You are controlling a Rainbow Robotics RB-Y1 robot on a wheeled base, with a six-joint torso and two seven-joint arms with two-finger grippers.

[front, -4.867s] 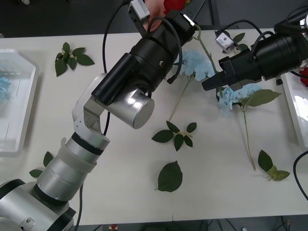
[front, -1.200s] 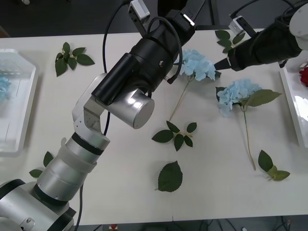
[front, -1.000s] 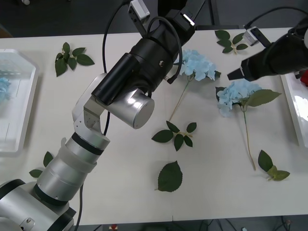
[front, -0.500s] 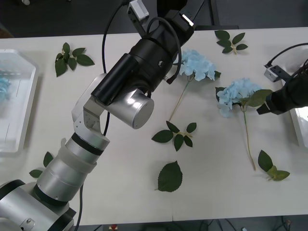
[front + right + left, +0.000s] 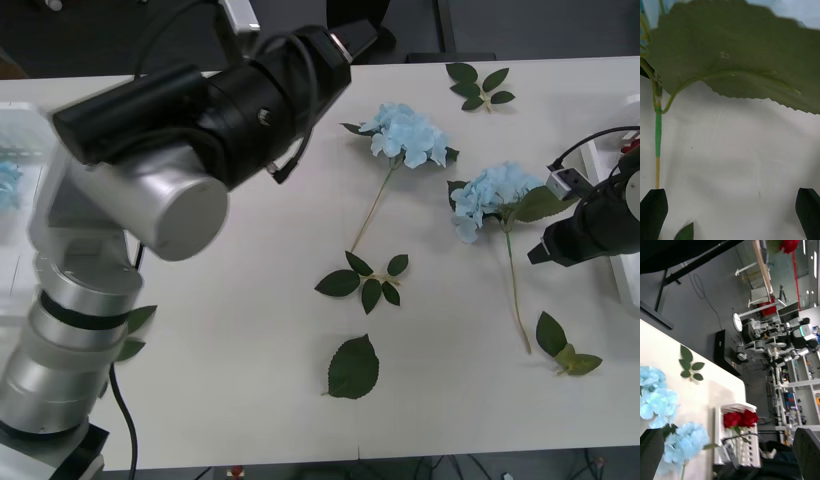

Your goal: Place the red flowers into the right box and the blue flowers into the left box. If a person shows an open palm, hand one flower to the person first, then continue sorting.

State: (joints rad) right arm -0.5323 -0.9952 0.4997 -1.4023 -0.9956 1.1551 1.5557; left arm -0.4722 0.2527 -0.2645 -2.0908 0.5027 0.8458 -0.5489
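Nearest the robot, loose leaf sprigs (image 5: 354, 367) lie scattered on the worktop (image 5: 250, 330), off-task debris. Beyond them, the right gripper (image 5: 538, 254) sits low beside the nearer of the blue flowers (image 5: 487, 196), its jaws spread wide apart and empty; in the right wrist view its fingertips (image 5: 653, 213) frame bare worktop with that flower's stem (image 5: 657, 138) near one finger and its broad leaf (image 5: 733, 56) ahead, a pose that suggests alignment for a stem grasp. The farther blue flower (image 5: 405, 133) lies just behind, head away from the robot. The right box (image 5: 738, 437) stands at the worktop's right edge and already holds the red flowers (image 5: 740, 418). The left gripper (image 5: 730, 453) is raised over the far side, jaws apart and empty, apparently clear of the work. The left box (image 5: 20, 125) waits at the left edge, some blue inside.
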